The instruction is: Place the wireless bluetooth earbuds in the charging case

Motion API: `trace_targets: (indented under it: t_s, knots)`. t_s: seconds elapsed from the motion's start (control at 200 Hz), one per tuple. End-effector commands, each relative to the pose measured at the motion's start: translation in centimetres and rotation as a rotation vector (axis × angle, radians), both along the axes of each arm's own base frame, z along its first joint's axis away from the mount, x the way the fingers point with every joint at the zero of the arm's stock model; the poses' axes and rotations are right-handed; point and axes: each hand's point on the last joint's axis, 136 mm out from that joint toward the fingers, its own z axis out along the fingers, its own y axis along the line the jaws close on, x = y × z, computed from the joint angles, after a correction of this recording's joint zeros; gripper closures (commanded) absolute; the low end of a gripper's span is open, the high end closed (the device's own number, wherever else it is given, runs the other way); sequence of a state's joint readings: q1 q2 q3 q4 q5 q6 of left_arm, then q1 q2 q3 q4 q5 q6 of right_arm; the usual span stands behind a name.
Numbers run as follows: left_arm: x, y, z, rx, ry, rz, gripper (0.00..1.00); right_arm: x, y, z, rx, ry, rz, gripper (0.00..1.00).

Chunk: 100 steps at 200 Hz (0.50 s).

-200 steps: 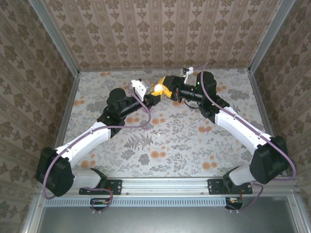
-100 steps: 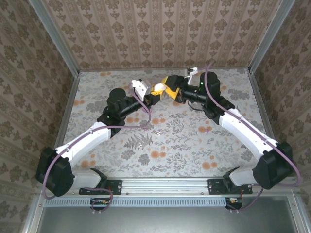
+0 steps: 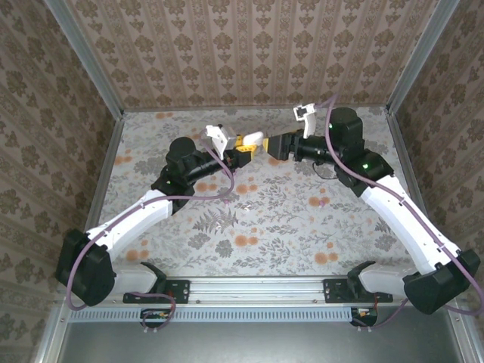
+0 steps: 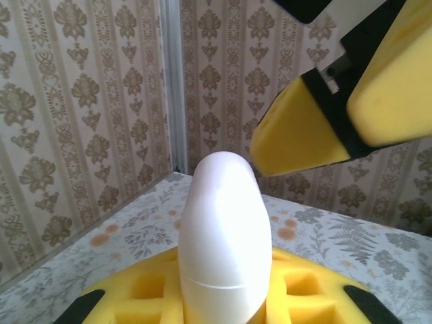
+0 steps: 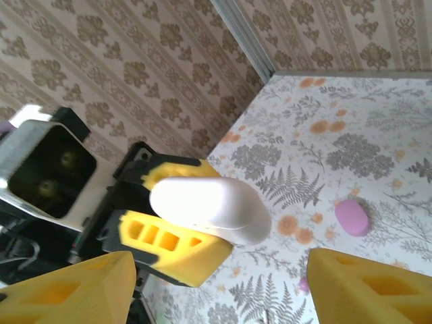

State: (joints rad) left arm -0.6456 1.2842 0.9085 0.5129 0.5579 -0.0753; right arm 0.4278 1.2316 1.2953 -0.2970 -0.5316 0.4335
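Now left tool (image 3: pixel 245 144) clamped on white charging case, far-center; right tool (image 3: pixel 274 145) wide open, empty, just right; pink oval piece (image 5: pixel 352 217) lies on counter (image 3: pixel 265 219).

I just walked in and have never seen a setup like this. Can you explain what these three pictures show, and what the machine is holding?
This is a robot with a left arm and a right arm, bolted to a flower-patterned table. One picture looks down from above and behind the arms. The other two come from small cameras on each wrist, so each one sees its own yellow fingers close up. The left arm's fingers are shut on a white capsule with a seam around it. The right arm's fingers stand open just in front of it and hold nothing. A small pink oval piece lies on the table.
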Motion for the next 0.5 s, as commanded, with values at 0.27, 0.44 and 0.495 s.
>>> trace_targets:
  t_s: [0.27,0.44,0.495]
  knots:
    - [-1.4,-0.7,2.4,-0.057,-0.019,-0.121,0.79,0.3,0.7,-1.0,-0.033,0.027,0.038,0.31]
    - [-2.1,-0.9,2.4,-0.047,-0.025,-0.157,0.79,1.2,0.5,-0.1,-0.023,0.017,-0.004,0.31]
    - [-2.2,-0.9,2.3,-0.041,-0.026,-0.164,0.79,1.4,0.5,0.4,-0.006,0.006,-0.007,0.30]
